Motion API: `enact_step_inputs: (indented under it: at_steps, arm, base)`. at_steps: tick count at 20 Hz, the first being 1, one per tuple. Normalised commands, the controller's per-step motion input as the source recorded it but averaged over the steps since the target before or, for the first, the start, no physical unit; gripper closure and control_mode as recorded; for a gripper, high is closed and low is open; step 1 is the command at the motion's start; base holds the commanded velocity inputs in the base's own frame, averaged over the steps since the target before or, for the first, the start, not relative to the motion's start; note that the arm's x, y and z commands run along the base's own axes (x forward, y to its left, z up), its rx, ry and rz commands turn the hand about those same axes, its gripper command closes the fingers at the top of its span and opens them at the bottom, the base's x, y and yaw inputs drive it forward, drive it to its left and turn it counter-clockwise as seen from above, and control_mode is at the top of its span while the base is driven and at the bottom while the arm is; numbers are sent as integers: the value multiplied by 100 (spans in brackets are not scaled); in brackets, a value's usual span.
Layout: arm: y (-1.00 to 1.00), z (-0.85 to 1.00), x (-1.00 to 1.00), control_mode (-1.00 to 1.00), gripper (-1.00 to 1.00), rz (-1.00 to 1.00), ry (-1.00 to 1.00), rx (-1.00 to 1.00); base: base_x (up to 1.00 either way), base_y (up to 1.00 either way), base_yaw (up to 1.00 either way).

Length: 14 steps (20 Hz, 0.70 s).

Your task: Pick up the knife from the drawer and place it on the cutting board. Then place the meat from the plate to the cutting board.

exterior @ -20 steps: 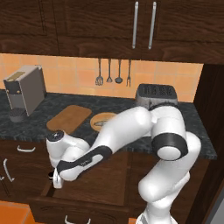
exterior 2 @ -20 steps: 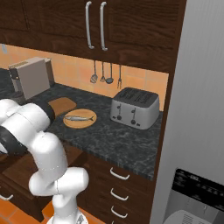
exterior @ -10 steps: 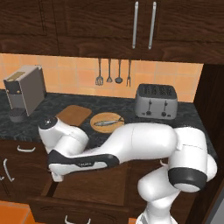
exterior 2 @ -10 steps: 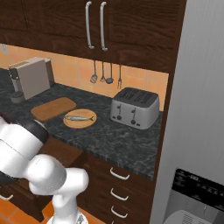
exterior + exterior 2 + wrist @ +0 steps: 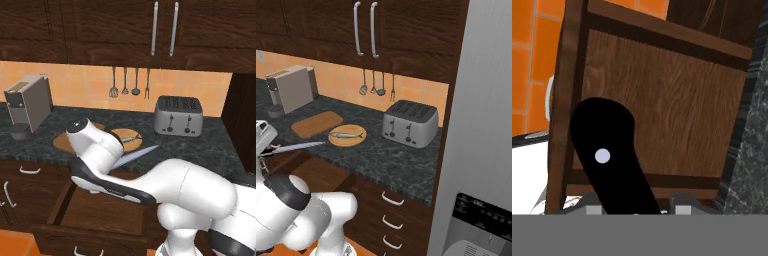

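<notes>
Black handle of the knife (image 5: pixel 612 160) is clamped between my fingers, and its silver blade points away from them along its long axis, toward the counter. I judge the cutting board (image 5: pixel 317 123) lies behind and to the left of the blade tip, left of the plate (image 5: pixel 347 136) with the meat (image 5: pixel 346 134), above the open drawer (image 5: pixel 105 210).

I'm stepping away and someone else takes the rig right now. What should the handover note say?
Gripper: shut on the knife, lifted above the open drawer, blade pointing toward the counter.
Cutting board: on the counter, bare.
Meat: lying on the plate, beside the board.
Done: knife out of the drawer.
Left: set the knife on the board, then move the meat onto it.
</notes>
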Motion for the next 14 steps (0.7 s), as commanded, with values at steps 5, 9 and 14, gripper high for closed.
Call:
enact_step_inputs:
  at_steps: [5,9,14]
  arm:
    - [-100,4,4,-100,100,0,2,11]
    - [-100,1,3,-100,100,0,7,12]
    - [-100,0,19,-100,100,0,10,18]
  base:
    - [0,0,0]
    - [0,0,0]
    - [0,0,0]
